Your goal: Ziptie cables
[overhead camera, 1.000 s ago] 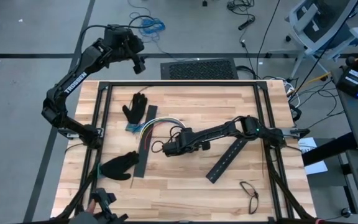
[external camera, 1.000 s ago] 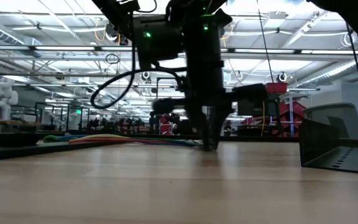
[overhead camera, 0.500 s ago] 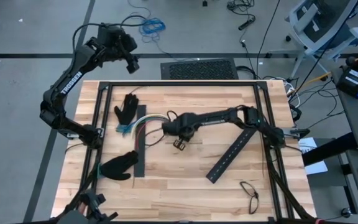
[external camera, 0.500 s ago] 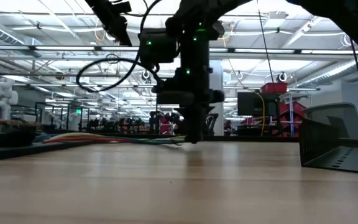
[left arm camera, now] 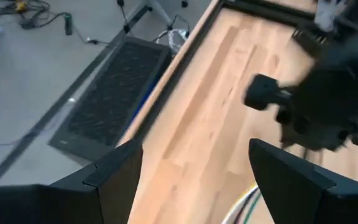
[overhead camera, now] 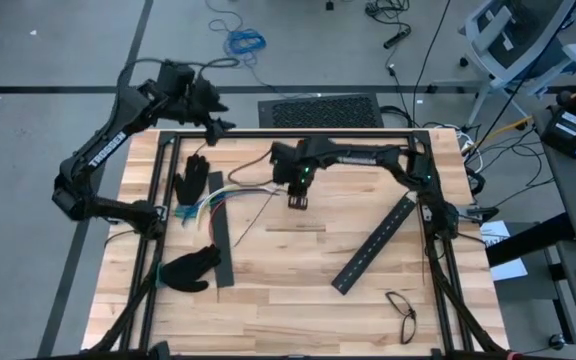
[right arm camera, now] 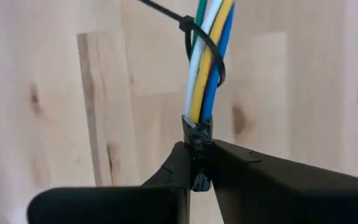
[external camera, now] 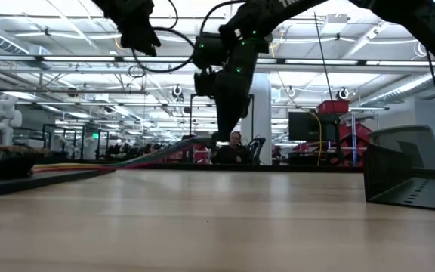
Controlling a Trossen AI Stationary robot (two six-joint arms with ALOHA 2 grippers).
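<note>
Right gripper point(right arm camera: 194, 163) is clamped tight on the taped end of the cables point(right arm camera: 207, 56), lifted over the table point(overhead camera: 298, 270) mid-far area; a ziptie point(right arm camera: 199, 37) loops the bundle just past the fingers. Cables trail down to the black bar point(overhead camera: 218, 235) by a glove point(overhead camera: 190, 178). Farther off, left gripper point(overhead camera: 215, 122) hovers at the far edge, jaws wide apart, holding nothing.

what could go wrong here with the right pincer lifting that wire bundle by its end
The right pincer is shut only on the taped tip of the cables, so they could slip free. The ziptie loops loosely around the wires and may slide along them. The bundle's far end lies beside the black glove and a black bar; pulling further might drag either. The left pincer hangs open, away from the bundle.
</note>
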